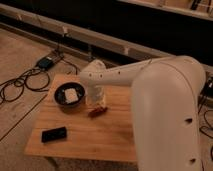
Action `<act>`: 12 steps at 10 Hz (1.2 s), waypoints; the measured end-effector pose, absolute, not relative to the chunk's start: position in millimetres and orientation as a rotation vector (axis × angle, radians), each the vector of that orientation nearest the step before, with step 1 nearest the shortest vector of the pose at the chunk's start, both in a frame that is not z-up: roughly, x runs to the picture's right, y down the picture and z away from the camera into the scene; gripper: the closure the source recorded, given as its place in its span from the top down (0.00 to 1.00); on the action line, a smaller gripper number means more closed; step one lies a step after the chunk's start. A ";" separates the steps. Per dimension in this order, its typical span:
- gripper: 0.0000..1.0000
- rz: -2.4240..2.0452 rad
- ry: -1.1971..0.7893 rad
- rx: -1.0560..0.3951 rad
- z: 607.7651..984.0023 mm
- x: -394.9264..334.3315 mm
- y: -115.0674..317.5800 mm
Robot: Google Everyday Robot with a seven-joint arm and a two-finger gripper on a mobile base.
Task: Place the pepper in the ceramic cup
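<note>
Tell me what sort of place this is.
Probably a robot test lab: black cables and a power brick lie on bare floor beside a small wooden table, and the white arm's gripper hangs over a dark reddish pepper.

Jaws just above pepper (98, 111), bowl (58, 96) left (device (54, 134) front-left)

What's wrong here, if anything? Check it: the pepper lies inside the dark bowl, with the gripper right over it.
One thing is wrong. The camera view shows the pepper lying on the wooden table, beside the dark bowl, not inside it. The gripper is right over it, as stated.
</note>
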State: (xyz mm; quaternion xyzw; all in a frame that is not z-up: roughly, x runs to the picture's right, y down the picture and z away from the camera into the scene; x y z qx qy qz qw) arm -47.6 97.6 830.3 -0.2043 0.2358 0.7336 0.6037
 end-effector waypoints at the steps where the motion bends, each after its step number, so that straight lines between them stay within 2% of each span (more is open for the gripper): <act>1: 0.65 1.706 0.551 -0.473 836.0 -42.4 102.3; 6: 0.65 1.753 0.602 -0.501 863.6 -22.9 130.1; 12: 0.65 1.882 0.712 -0.446 888.4 -12.4 133.8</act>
